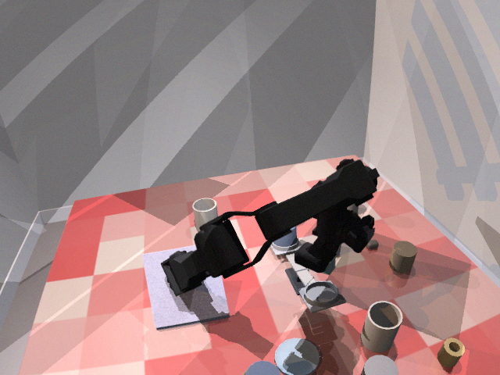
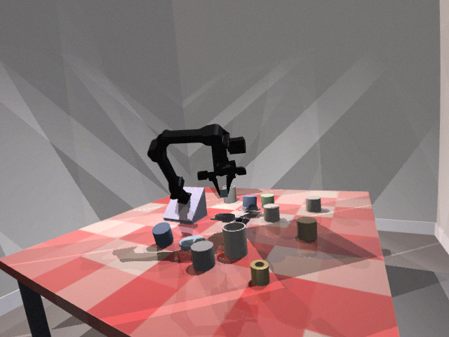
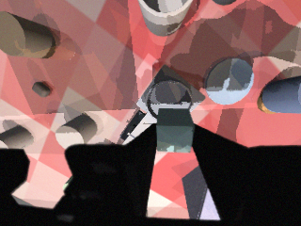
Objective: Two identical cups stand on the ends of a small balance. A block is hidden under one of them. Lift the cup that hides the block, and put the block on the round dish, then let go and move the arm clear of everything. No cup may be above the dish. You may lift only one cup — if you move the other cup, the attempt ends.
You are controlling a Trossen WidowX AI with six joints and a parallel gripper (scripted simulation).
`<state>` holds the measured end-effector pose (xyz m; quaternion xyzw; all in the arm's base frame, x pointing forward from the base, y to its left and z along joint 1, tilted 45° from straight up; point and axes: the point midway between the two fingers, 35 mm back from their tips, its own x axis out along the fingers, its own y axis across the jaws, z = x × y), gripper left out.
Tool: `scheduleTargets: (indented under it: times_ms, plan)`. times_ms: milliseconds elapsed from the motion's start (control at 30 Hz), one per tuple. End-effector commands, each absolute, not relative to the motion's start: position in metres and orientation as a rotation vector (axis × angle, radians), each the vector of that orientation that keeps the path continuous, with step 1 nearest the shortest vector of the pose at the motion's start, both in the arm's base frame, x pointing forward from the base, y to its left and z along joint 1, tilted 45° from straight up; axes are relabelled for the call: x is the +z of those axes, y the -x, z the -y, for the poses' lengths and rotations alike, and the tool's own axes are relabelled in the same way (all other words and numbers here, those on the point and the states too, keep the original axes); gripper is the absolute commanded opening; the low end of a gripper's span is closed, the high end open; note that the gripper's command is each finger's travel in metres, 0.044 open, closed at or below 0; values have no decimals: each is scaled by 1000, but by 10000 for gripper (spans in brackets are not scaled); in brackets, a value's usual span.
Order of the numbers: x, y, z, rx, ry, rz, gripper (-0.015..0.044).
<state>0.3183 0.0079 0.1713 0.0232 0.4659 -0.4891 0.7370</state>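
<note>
Where the narrowed fingers of the gripper [image 1: 329, 262] [image 2: 223, 192] [image 3: 175, 128] meet, one teal block [image 1: 330, 265] [image 2: 223, 193] [image 3: 175, 134], held between them, raised above the table [image 1: 121, 347] [image 2: 326, 308] and apart from it; below, one balance [image 1: 299, 268] [image 2: 241, 216] [image 3: 140, 130], its nearer end a round rimmed pan without a cup; on its farther end, one blue cup [image 1: 286, 238] [image 2: 249, 201], upright; near the balance, one pale blue round dish [image 1: 298, 358] [image 2: 189, 242] [image 3: 226, 85], no cup above it; just beside the dish, one second blue cup [image 1: 262, 369] [image 2: 162, 234] [image 3: 284, 96], tilted; farther out, one tall grey open cylinder [image 1: 378, 333] [image 2: 234, 243] [image 3: 165, 24], upright; one brass-coloured holed cylinder [image 1: 448, 356] [image 2: 259, 276], upright; one lavender wedge [image 1: 161, 308] [image 2: 198, 204], near the arm's base.
</note>
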Motion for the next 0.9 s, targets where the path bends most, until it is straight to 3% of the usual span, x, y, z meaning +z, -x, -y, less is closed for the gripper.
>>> scheduleTargets:
  times_ms: [0,867]
  plan:
    - [176,-316,-12,-1079,-53,-1028,0]
    - [181,-255,120,-1072,-62,-1033,0]
